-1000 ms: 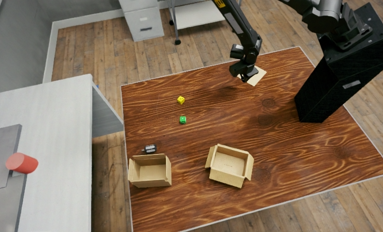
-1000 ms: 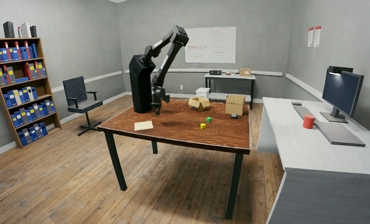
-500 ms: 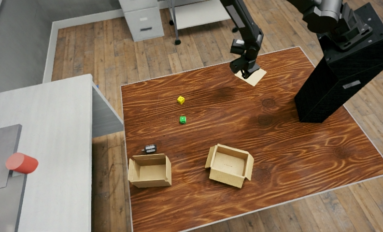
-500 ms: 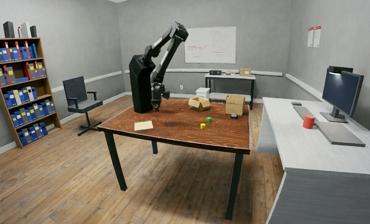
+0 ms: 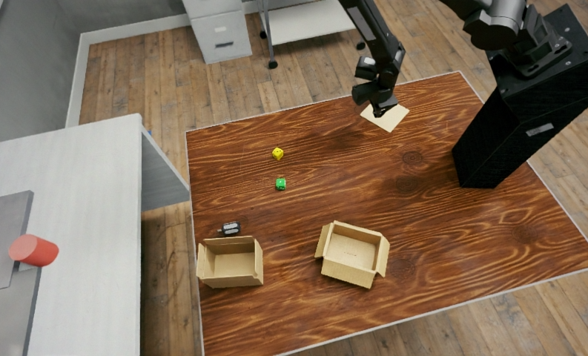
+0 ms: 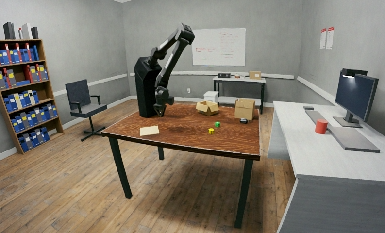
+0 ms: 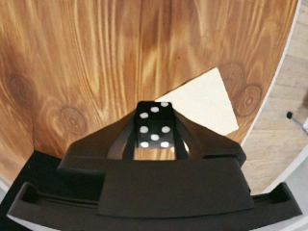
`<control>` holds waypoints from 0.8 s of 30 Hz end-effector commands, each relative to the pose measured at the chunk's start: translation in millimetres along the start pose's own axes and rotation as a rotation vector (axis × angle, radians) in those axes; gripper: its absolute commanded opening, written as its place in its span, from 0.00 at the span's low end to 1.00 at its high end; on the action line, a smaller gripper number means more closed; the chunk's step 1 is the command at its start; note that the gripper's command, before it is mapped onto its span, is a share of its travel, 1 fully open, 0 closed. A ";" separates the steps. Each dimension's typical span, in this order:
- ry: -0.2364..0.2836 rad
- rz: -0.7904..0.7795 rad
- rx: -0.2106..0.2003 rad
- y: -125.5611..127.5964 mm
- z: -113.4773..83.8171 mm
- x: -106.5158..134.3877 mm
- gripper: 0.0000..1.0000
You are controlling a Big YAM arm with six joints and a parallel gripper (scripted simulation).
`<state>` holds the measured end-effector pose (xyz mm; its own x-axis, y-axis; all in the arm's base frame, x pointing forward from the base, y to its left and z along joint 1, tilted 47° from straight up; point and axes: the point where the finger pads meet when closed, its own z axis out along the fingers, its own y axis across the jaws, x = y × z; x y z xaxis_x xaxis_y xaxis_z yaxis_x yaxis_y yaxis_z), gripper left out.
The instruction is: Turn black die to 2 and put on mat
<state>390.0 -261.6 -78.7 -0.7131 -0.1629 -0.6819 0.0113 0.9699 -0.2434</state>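
The black die (image 7: 155,137) is held between the fingers of my gripper (image 5: 378,113) (image 6: 160,114) (image 7: 154,115), which is shut on it above the table. In the wrist view one die face shows five pips and the face beyond it shows three; its other faces are hidden. The cream mat (image 5: 391,124) (image 6: 149,130) (image 7: 204,102) lies flat on the table, beyond and right of the die in the wrist view. The yellow die (image 5: 277,153) (image 6: 211,131) and the green die (image 5: 280,184) (image 6: 217,124) rest on the table, apart from each other.
An open cardboard box (image 5: 351,251) (image 6: 207,108) and a taller open box (image 5: 230,262) (image 6: 244,109) stand on the table. A small dark object (image 5: 230,228) (image 6: 243,121) lies beside the taller box. The black arm base (image 5: 509,127) (image 6: 146,89) stands at one table edge.
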 end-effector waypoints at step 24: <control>0.023 0.847 0.002 -37.3 5.1 44.5 0.26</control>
<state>371.5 -300.6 -97.0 -0.5453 0.4974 -0.6747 0.4639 0.8495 0.2513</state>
